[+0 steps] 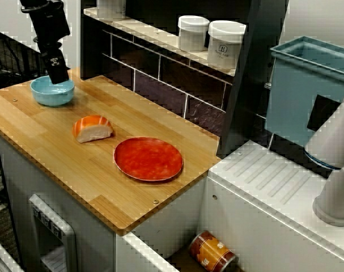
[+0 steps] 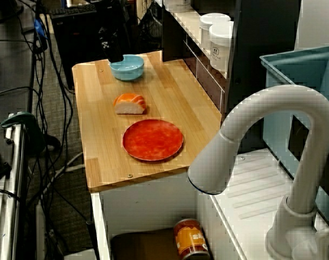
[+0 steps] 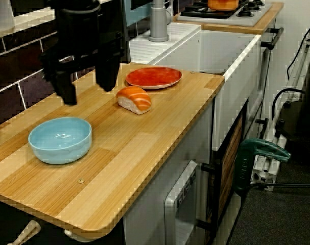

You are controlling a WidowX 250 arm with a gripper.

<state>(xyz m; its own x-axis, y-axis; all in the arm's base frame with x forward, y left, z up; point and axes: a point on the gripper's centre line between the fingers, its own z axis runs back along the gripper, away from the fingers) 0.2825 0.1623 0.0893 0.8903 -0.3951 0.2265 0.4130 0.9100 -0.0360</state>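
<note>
Wooden planks in pale and honey stripes make up the surface [image 1: 58, 147], a slab with rounded corners set on white cabinet fronts. In the view facing the tiled wall, the black gripper [image 1: 57, 72] hangs at the upper left of the frame, over the far rim of the blue bowl [image 1: 51, 92]. The view along the surface toward the stove shows its 2 fingers [image 3: 68, 87] spread apart with nothing between them, above and just behind the bowl. Whether they touch it I cannot tell.

A piece of salmon sushi [image 1: 92, 128] lies near the middle of the surface. A red plate [image 1: 148, 158] sits just to its right, toward the lower centre of the frame. Behind runs a wall of dark glossy tiles [image 1: 160, 79], topped by a light shelf [image 1: 154, 35] that carries 2 white jars [image 1: 192, 33] at the upper centre.

Right of the surface is a white ribbed drainboard [image 1: 274, 181], with a teal bin [image 1: 308, 85] above it and a grey-white faucet [image 1: 336, 170] at the right edge. A printed can [image 1: 212, 253] lies on its side in an open space at the bottom. In the view past the faucet, black cables [image 2: 50, 92] trail over the dark floor at the left.
</note>
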